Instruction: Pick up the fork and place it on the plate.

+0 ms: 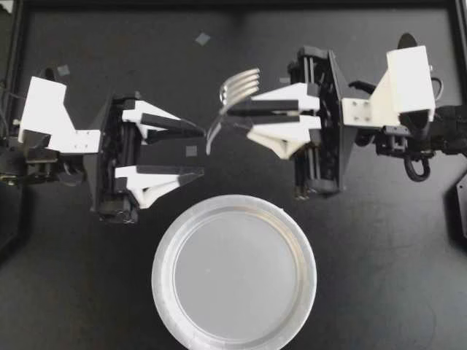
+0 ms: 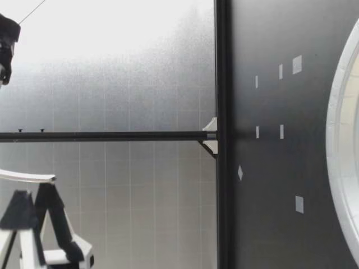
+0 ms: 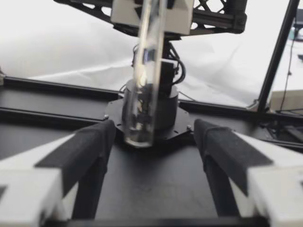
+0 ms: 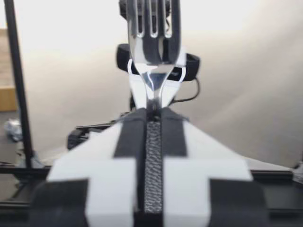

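Note:
A shiny metal fork [image 1: 237, 91] is held in the air by my right gripper [image 1: 235, 115], which is shut on its neck. The tines point toward the table's far side and the handle curves down toward my left gripper [image 1: 203, 153]. That gripper stands open, with the handle's end just off its far fingertip. In the left wrist view the fork handle [image 3: 144, 94] hangs between the open fingers [image 3: 90, 146], touching neither. The right wrist view has the tines [image 4: 154, 23] sticking up past the shut fingertips [image 4: 142, 118]. The white plate [image 1: 164, 284] lies empty near the front edge.
Small grey tape squares [image 1: 202, 38] dot the black tabletop. A black frame bar [image 2: 221, 134] runs along the table's far edge in the low view, where the plate's rim [image 2: 336, 140] is nearest the camera.

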